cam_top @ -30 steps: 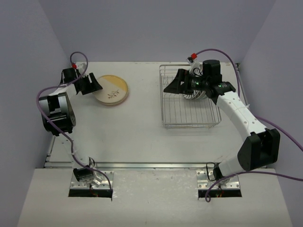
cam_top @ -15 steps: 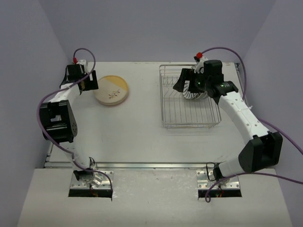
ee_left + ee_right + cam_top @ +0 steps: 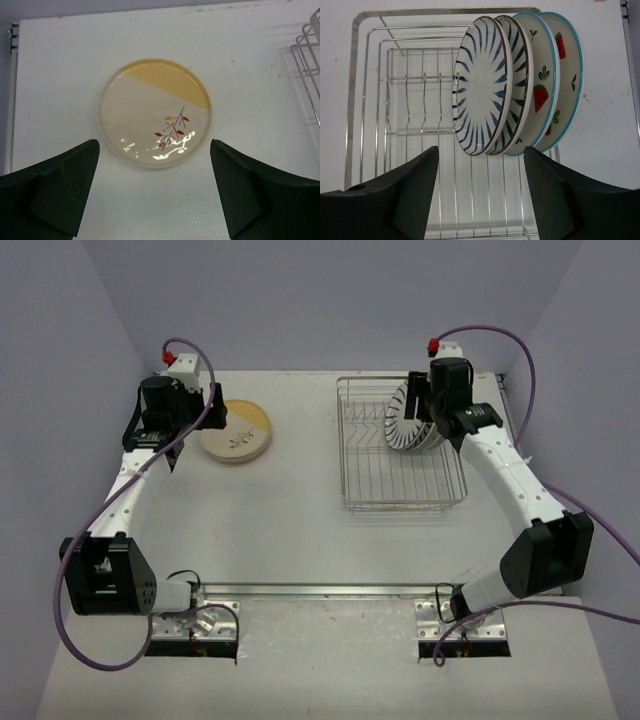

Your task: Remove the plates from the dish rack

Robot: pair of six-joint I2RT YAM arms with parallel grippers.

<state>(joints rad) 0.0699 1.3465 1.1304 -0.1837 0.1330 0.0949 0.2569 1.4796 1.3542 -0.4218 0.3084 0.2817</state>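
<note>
Four plates stand upright in the right half of the dish rack point(image 3: 355, 100): two white ones with dark-blue stripes point(image 3: 482, 85) and two with red-and-green fruit marks point(image 3: 542, 85). In the top view they point(image 3: 410, 420) stand at the rack's point(image 3: 400, 485) back right. My right gripper point(image 3: 481, 195) is open and empty, just short of the striped plates' lower edge; it also shows in the top view point(image 3: 422, 405). A stack of cream plates point(image 3: 237, 430) lies on the table at the left; the top one point(image 3: 155, 110) has a yellow segment and a twig. My left gripper point(image 3: 155, 200) is open and empty beside it.
The rack's left half holds only bare wire dividers point(image 3: 415, 95). The rack's corner point(image 3: 307, 65) shows at the right edge of the left wrist view. Walls close in the table at the back and both sides. Purple cables point(image 3: 500, 335) loop off both arms.
</note>
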